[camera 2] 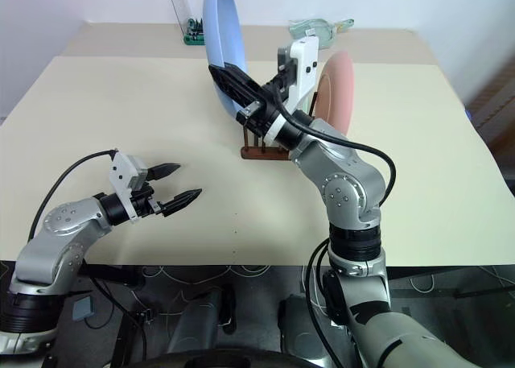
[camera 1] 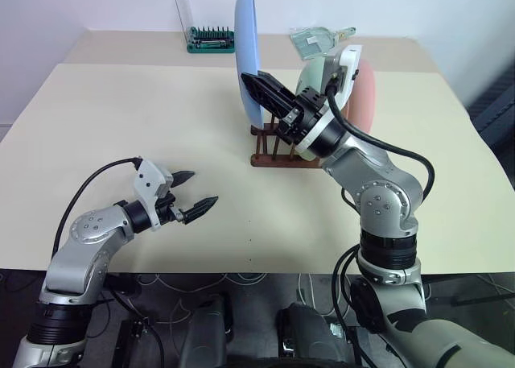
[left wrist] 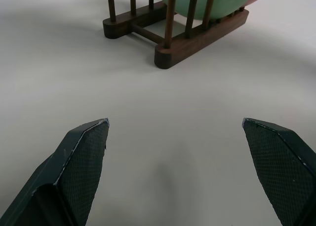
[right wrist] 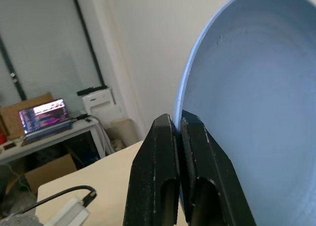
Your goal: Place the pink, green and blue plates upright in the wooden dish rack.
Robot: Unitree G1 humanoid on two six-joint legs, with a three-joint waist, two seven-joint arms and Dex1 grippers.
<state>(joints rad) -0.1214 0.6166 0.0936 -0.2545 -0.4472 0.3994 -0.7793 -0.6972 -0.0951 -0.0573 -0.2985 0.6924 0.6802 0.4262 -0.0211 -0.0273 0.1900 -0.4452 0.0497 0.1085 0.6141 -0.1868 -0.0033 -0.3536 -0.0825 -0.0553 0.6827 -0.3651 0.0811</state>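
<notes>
The right gripper (camera 1: 259, 90), its 2 black fingers pinched tight on the rim, holds the blue plate (camera 1: 247, 50) on edge above the near end of the wooden dish rack (camera 1: 273, 150). The plate stands close to vertical, its long axis running up and down, with its lower edge just over the rack's pegs and its face turned across the rails. The free slots lie directly beneath it, so the coming move looks to be a straight drop between the pegs rather than a reach sideways. Behind it, the green plate (camera 1: 309, 80) and the pink plate (camera 2: 335, 90) already stand upright in the farther slots. The left gripper (camera 1: 189, 197) hangs well apart from the rack over the bare table (camera 1: 121, 118), its fingers spread wide and holding nothing, pointing toward the rack's near end. Judged from here, the right arm is the nearer by far and carries the last plate.
</notes>
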